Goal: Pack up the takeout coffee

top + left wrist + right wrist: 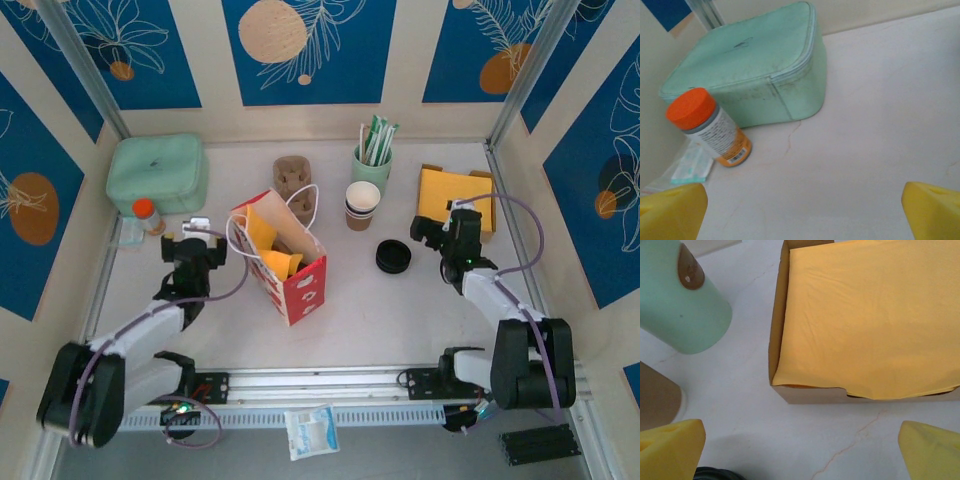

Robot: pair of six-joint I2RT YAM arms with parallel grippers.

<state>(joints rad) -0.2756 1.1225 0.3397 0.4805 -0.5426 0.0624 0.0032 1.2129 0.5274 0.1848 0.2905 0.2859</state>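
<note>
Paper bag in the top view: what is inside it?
Yellow napkins stick up inside the red-and-white paper bag, against its brown lining. The bag's bottom is covered by them and by its walls, so anything lower cannot be seen.

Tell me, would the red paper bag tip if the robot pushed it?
Probably: the red paper bag stands tall and narrow, so a shove could tip it. Its paper walls likely bend easily. It looks light, with yellow paper showing inside.

Red-and-white paper bag (305,285), upright on the table (400,310), mouth open, white handles raised.
</note>
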